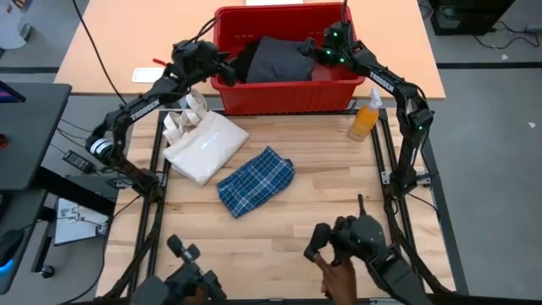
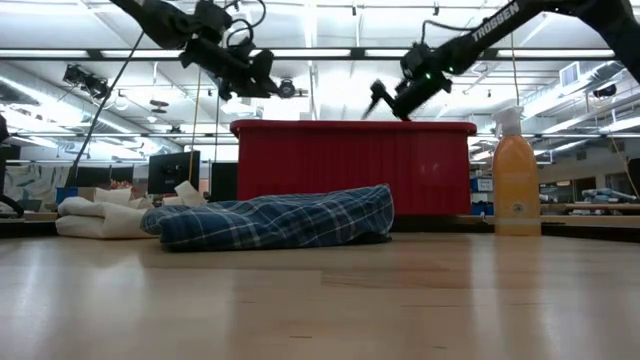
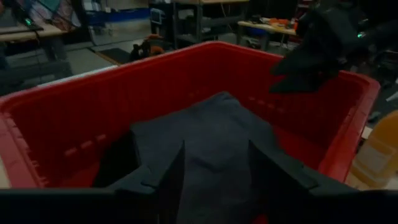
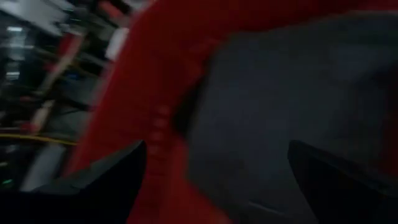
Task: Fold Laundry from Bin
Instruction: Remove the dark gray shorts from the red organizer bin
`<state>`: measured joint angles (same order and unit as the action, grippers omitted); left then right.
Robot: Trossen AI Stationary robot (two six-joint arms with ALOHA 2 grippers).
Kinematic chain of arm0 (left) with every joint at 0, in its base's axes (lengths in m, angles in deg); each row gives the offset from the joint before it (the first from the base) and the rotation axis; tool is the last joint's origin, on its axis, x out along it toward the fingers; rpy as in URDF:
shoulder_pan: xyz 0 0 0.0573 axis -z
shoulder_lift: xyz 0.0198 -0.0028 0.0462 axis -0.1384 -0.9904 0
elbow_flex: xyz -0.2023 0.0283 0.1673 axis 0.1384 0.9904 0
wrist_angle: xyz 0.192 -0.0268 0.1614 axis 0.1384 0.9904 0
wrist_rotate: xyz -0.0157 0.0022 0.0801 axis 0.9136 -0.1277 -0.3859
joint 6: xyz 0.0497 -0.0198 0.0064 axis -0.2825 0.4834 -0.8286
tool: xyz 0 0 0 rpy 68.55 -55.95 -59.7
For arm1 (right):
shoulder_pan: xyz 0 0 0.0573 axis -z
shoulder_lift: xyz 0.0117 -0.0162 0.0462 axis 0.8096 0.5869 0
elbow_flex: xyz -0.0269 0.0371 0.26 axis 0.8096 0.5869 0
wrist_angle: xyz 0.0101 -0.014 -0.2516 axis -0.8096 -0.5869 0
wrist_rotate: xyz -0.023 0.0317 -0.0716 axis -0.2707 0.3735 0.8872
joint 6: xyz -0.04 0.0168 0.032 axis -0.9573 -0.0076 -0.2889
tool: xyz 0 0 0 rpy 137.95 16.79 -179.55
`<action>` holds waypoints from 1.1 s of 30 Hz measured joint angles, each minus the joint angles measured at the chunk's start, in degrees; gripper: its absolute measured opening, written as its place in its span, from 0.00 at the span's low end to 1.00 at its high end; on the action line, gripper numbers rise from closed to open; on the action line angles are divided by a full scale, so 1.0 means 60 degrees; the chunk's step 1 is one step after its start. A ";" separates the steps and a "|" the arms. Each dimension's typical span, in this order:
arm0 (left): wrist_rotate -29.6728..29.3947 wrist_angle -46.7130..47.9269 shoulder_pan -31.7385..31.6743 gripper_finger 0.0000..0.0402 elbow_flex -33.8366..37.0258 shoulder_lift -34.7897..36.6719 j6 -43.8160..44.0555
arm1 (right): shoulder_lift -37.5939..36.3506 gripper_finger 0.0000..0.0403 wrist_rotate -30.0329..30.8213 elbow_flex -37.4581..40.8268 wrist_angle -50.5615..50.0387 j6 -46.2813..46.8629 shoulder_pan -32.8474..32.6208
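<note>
Right now my right claw (image 1: 326,44) hangs over the red bin (image 1: 288,95) at the top centre of the overhead frame, fingers spread wide apart and empty. My left claw (image 1: 222,69) sits at the bin's left rim, fingers partly apart with cloth between them; its own camera looks down on the dark charcoal garment (image 3: 205,149) heaped inside.

As I judge it, the risk is grabbing more than one layer: a black piece (image 1: 243,61) lies pressed against the charcoal one, so a deep pinch could drag both out together. Both claws are also close over the same bin, so they could knock each other or catch the thick rim. The orange spray bottle (image 1: 366,114) stands just beside the bin's right corner, and a garment swung out that way might tip it.

Counting: one bin, two garments visible in it, one blue plaid shirt (image 1: 256,180) folded on the worktop (image 1: 322,212) at centre frame, one cream tote bag (image 1: 203,142) to its upper left, one bottle.
</note>
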<state>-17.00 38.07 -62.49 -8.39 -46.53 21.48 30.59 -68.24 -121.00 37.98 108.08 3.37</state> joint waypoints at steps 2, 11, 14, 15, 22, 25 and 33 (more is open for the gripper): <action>-0.0126 -0.0073 0.0021 0.45 0.0016 0.0059 -0.0004 | 0.0000 0.99 0.0140 -0.0369 0.0171 -0.0026 -0.0382; -0.0187 -0.0629 -0.0006 0.45 0.0027 0.0030 -0.0004 | -0.0015 0.98 0.2244 -0.1397 0.0166 -0.0724 -0.2381; -0.0273 -0.0841 -0.0006 0.45 0.0027 0.0027 -0.0010 | -0.0015 0.97 0.3158 -0.1397 -0.0014 -0.1183 -0.2681; -0.0292 -0.0878 -0.0006 0.45 0.0027 0.0027 -0.0016 | 0.0026 0.96 0.3382 -0.1397 -0.0069 -0.1409 -0.2688; -0.0292 -0.0831 -0.0006 0.45 0.0027 0.0023 -0.0026 | 0.0856 0.93 0.2867 -0.1397 -0.0261 -0.1999 -0.1677; -0.0289 -0.0817 -0.0006 0.45 0.0027 0.0023 -0.0026 | 0.1211 0.93 0.2387 -0.1393 -0.0295 -0.1813 -0.1063; -0.0281 -0.0432 -0.0006 0.45 0.0027 0.0019 -0.0154 | 0.1562 0.93 0.1655 -0.1393 -0.1861 -0.1250 0.0095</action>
<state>-18.68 35.48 -62.52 -8.23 -46.41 20.56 39.96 -58.31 -129.35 26.82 100.58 3.94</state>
